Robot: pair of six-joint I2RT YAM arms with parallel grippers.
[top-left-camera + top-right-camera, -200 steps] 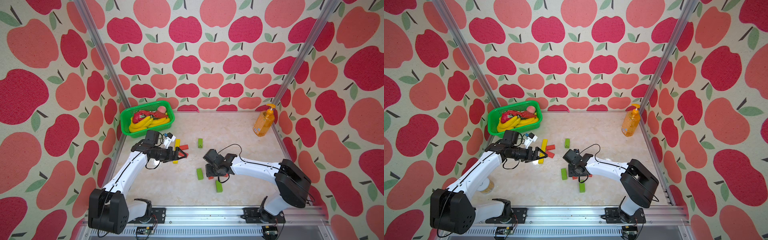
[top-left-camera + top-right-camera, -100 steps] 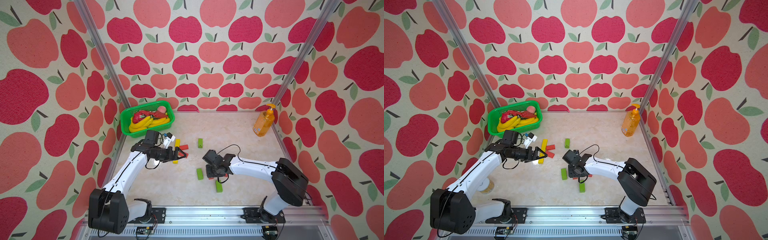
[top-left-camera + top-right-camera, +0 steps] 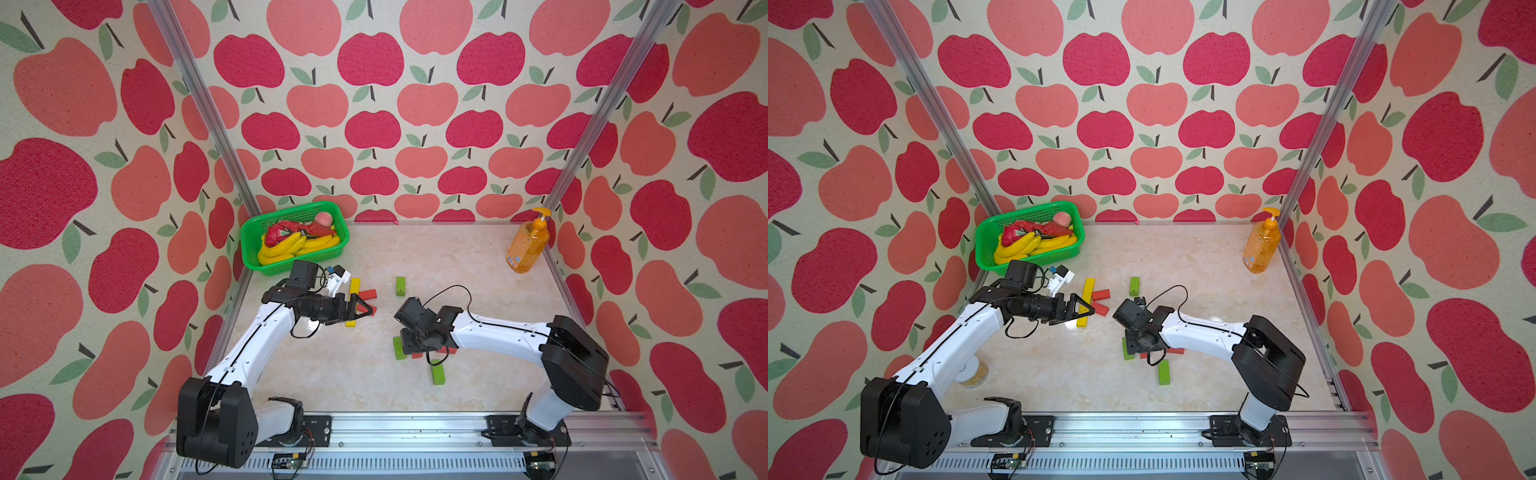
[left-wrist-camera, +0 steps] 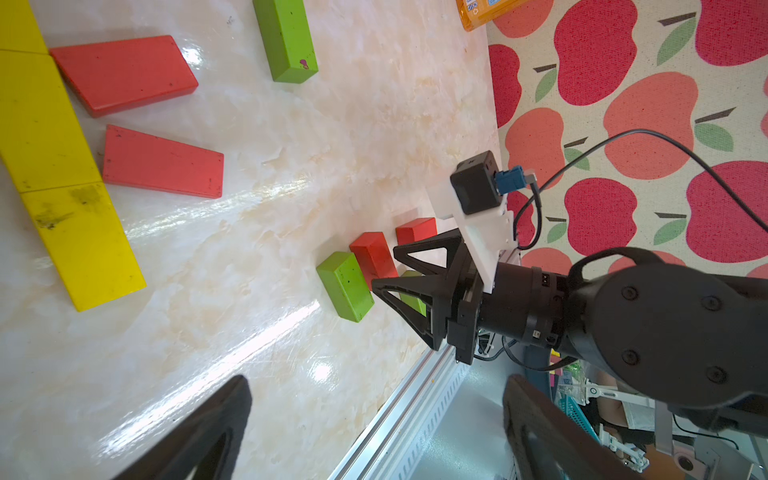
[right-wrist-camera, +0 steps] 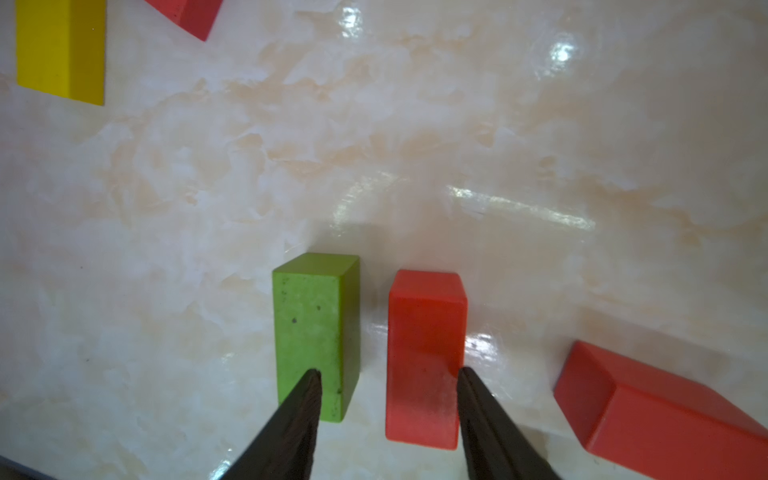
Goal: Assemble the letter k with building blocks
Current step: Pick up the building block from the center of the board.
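- The K [image 3: 354, 291] lies flat on the table [image 3: 478, 266], left of the middle, just this side of the basket [image 3: 249, 253].
- Its bar [image 4: 45, 124] is three yellow bricks set end to end.
- Two slanted red bricks lie on the right side of the bar. The far red [image 4: 124, 72] touches the bar with a corner. The near red [image 4: 162, 162] sits just beside the bar, and I cannot tell if it touches.
- The left gripper [image 3: 361, 309] hangs over the near part of the K. Its jaws are wide apart and it holds nothing.
- The right gripper [image 5: 386, 372] is low over two bricks near the middle of the table.
- These are the middle green [image 5: 311, 328] and the middle red [image 5: 426, 353]. They lie side by side with a small gap.
- The jaws of the right gripper are partly apart. One fingertip [image 5: 307, 390] is over the middle green and the other is at the outer edge of the middle red. No brick is pinched.
- The right red [image 5: 665, 415] lies tilted, just right of the middle red.
- The near green [image 3: 437, 374] lies a bit closer to the front.
- The far green [image 3: 400, 286] lies alone, right of the K.
- Bananas [image 3: 291, 247] fill the basket.
- A soap bottle [image 3: 528, 245] stands in the far right corner.
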